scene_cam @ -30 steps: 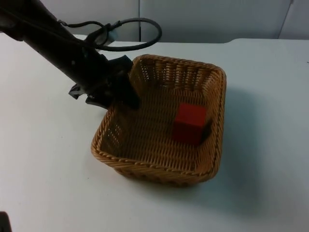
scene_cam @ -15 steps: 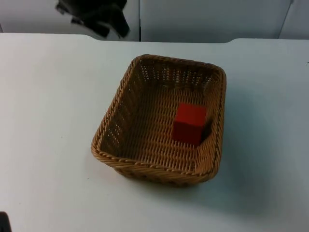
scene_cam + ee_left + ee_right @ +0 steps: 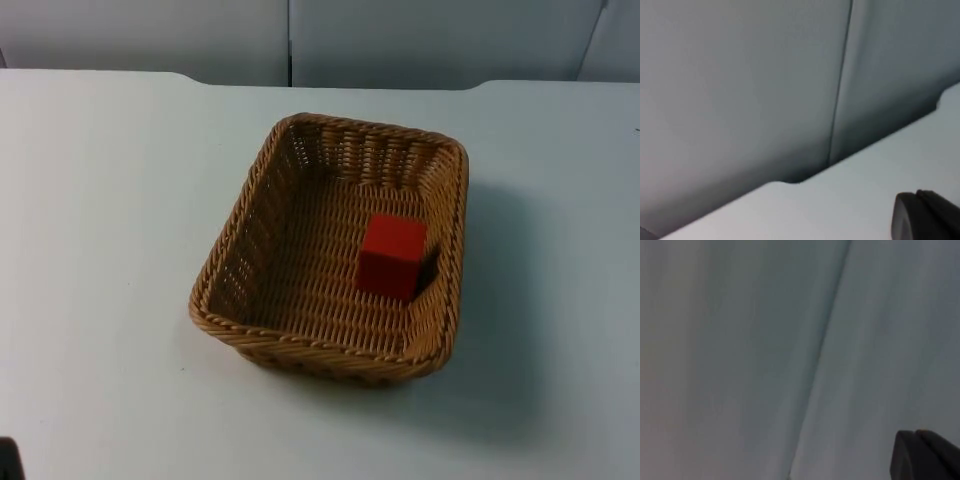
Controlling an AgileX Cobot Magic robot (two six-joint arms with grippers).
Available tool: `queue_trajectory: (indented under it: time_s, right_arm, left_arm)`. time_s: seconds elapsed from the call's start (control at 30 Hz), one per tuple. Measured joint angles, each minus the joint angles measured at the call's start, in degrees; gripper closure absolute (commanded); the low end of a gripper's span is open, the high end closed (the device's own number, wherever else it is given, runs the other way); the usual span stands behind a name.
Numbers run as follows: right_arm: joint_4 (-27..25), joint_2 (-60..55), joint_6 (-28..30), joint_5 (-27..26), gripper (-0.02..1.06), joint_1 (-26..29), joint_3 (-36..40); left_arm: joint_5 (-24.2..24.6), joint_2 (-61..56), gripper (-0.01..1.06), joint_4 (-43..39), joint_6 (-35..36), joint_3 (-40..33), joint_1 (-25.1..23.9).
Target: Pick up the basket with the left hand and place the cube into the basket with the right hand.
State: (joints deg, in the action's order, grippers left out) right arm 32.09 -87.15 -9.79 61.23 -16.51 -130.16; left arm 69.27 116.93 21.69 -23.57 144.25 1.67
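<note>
Grey partition wall backs a white table; a seam runs down the wall panels. Wicker basket sits flat on the table, red cube inside it, upright, tight to one long wall and touching or nearly touching the weave.

Left pincer: one black fingertip seen from the left wrist camera, aimed at the partition wall and the table's far edge, well apart from the basket, nothing in it as far as visible; can't tell how wide it's open. Right pincer: one black fingertip seen from the right wrist camera, facing the wall, away from the table things; opening can't be told either. Both arms look parked and waiting.

Cube already lies in the basket, so the task looks done or nearly so.

Handling, as a judgement: basket probably light and fairly stiff, with a rough woven rim that grips well; take it across the rim and wall on the side nearest the left pincer, one finger in, one out. One-sided hold would tilt it, and the cube may slide. Cube looks rigid with flat faces; pinch opposite sides from above.
</note>
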Motion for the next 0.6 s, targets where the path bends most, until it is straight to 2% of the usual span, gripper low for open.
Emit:
queue_trajectory:
  time_s: [0.13,0.2,0.27,0.3,0.33,0.43,0.47,0.5,0.53,0.57,0.6]
  right_arm:
    - [1.7,9.1,0.1,0.9,1.05,0.0,8.9]
    - [2.5,16.1,-0.8,-0.9,1.05,0.0,20.2]
    - [2.5,23.5,-3.4,-4.8,1.05,0.0,33.3]
    - [2.5,23.5,-3.4,-4.8,1.05,0.0,33.3]
    - [2.6,28.0,-5.5,-7.6,1.05,0.0,40.8]
    - [2.8,42.7,-12.2,-16.6,1.05,-0.1,60.8]
    - [2.8,42.7,-12.2,-16.6,1.05,-0.1,60.8]
    - [2.9,48.2,-13.8,-19.1,1.05,-0.1,66.7]
    - [2.4,52.6,-14.9,-20.8,1.05,-0.1,71.8]
    - [1.4,57.6,-15.5,-21.4,1.05,-0.1,75.4]
    - [-0.3,62.1,-15.6,-21.5,1.05,-0.1,79.1]
  left_arm:
    - [0.0,-9.0,1.05,-0.7,-0.3,-4.9,-1.0]
    - [0.0,-15.0,1.05,-1.4,-1.5,-12.2,-1.0]
    - [0.0,-21.6,1.05,-1.9,-3.3,-21.6,-1.0]
    - [0.0,-21.6,1.05,-1.9,-3.3,-21.6,-1.0]
    - [-0.2,-25.5,1.05,-2.2,-4.2,-27.7,-1.0]
    - [-7.9,-38.6,1.05,-2.9,-5.8,-47.6,-1.0]
    - [-7.9,-38.6,1.05,-2.9,-5.8,-47.6,-1.0]
    - [-13.4,-46.5,1.05,-3.0,-6.1,-57.1,-1.0]
    - [-16.9,-52.0,1.05,-2.8,-6.2,-64.0,-1.0]
    - [-18.0,-53.9,1.05,-2.5,-6.2,-67.3,-1.0]
    - [-20.8,-59.6,1.05,-1.6,-6.4,-73.8,-1.0]
